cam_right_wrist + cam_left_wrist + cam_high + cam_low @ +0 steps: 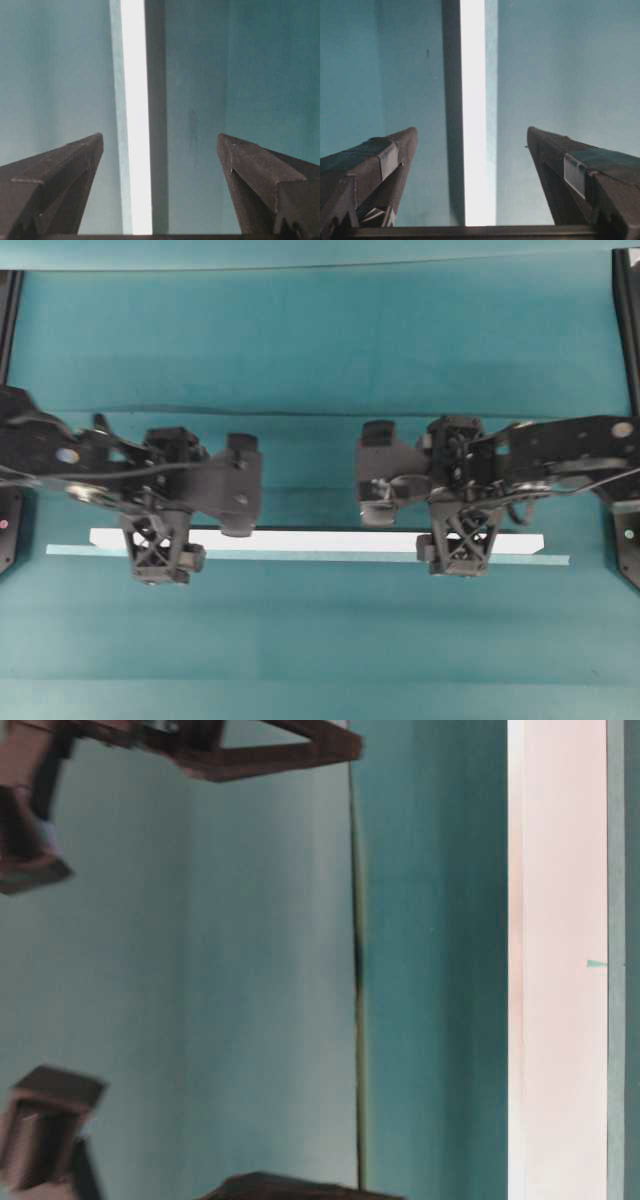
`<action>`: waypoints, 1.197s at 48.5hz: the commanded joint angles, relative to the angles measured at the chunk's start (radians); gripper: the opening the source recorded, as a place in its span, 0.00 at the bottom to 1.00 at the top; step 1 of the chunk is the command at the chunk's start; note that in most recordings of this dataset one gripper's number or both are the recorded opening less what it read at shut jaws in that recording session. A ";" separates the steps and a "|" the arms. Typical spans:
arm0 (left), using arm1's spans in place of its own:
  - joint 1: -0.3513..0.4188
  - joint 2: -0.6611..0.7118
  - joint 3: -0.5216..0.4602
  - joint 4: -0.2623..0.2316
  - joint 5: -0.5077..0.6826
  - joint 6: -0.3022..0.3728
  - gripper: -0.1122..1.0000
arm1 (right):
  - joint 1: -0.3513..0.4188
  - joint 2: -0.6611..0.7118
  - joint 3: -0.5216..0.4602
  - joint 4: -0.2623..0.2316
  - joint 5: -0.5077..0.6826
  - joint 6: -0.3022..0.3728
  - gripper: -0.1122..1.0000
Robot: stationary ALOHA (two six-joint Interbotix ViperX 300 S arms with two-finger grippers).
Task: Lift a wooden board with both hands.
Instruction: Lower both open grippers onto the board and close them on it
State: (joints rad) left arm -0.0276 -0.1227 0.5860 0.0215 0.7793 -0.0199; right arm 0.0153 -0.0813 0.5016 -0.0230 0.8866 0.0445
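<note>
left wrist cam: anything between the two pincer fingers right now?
Yes. In the left wrist view the wooden board runs lengthwise through the gap of the open left pincer, touching neither finger. Only teal table lies on either side of it.

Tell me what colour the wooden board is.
White; the wooden board shows best in the overhead exterior view, against the teal tabletop.

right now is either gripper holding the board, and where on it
Nothing is held. The left gripper and right gripper are both open, with the wooden board lying between their fingers, untouched.
</note>
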 commanded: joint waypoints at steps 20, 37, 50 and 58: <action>-0.006 0.075 0.029 0.005 -0.110 0.000 0.97 | 0.038 0.107 0.041 0.002 -0.100 -0.006 0.94; -0.003 0.132 0.064 0.005 -0.176 0.002 0.97 | 0.038 0.146 0.091 0.002 -0.163 -0.006 0.94; -0.003 0.155 0.071 0.005 -0.202 -0.005 0.97 | 0.038 0.164 0.107 0.000 -0.190 -0.008 0.94; -0.003 0.152 0.078 0.005 -0.202 -0.005 0.97 | 0.038 0.172 0.107 0.000 -0.198 -0.006 0.94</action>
State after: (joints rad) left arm -0.0307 0.0368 0.6673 0.0215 0.5814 -0.0230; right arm 0.0506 0.0798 0.6121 -0.0230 0.6964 0.0430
